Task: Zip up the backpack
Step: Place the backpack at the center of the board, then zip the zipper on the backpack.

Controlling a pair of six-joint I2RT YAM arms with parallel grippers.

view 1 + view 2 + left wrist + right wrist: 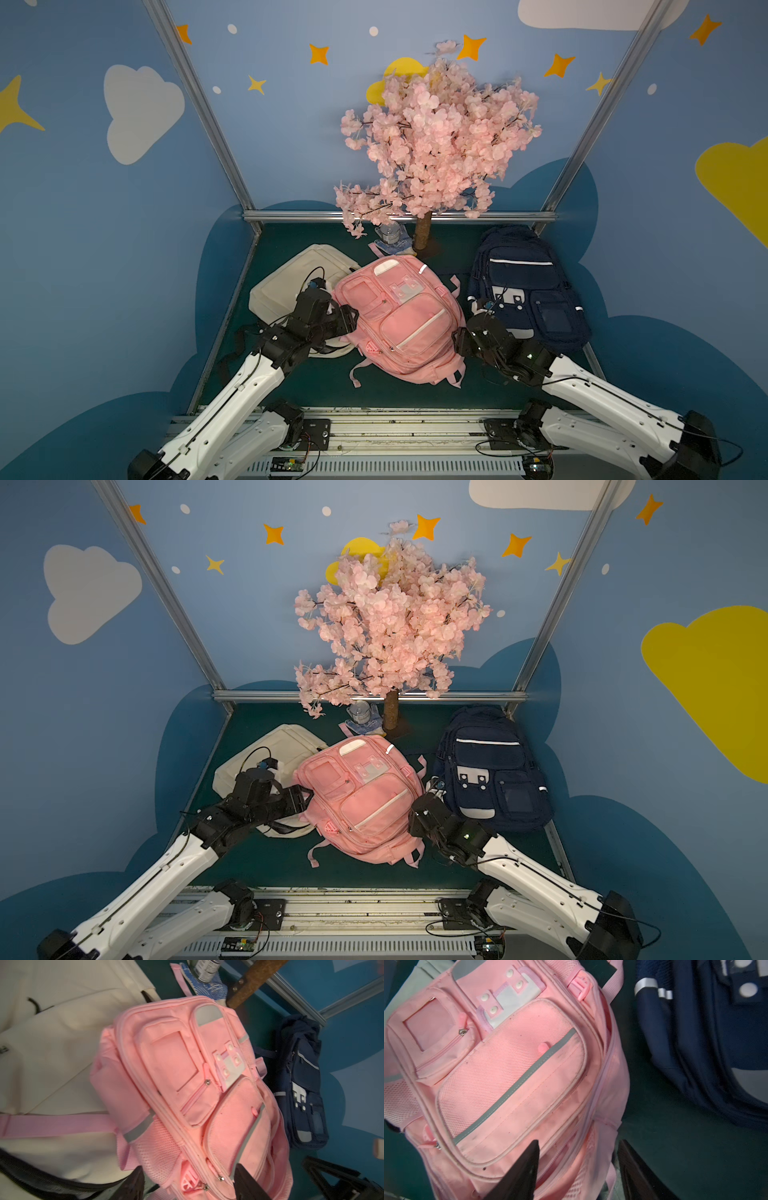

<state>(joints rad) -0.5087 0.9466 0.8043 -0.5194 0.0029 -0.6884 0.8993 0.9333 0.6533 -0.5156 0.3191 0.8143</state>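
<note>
left pincer (189, 1168) and right pincer (579, 1142), jaws parted, flank the pink backpack (399, 316)

Dim, bluish light is filling both top views, leaving the dark green worktop (316, 386) in shade while the pink artificial blossom tree (436, 137) is catching the brightest light from above. The silver aluminium frame posts (201, 104) are splaying outward under wide-angle stretch. In the wrist views, the pink fabric backpack (176, 1084) is glowing softly yet staying fairly sharp, and the black fingers (521, 1178) are sitting out of focus.
</note>
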